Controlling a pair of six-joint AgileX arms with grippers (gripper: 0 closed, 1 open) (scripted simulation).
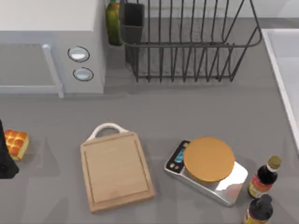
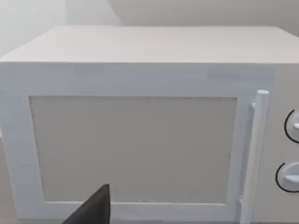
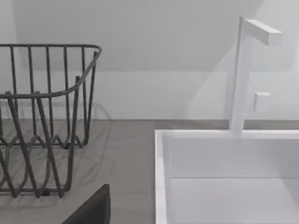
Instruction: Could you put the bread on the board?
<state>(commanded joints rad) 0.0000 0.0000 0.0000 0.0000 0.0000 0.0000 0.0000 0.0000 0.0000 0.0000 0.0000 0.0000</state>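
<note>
Top view: left tool beside bread, aperture indiscernible; board bare.

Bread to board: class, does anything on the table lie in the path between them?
Nothing visible does. The bread sits at the table's left edge, and only bare grey tabletop separates it from the board to its right. The scale lies beyond the board.

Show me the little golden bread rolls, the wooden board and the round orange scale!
golden-orange bread rolls (image 1: 16,143), top view, glossy top.
light wooden cutting board (image 1: 117,170), top view, flat middle.
round orange-topped silver scale (image 1: 209,158), top view, disc centre.
</note>
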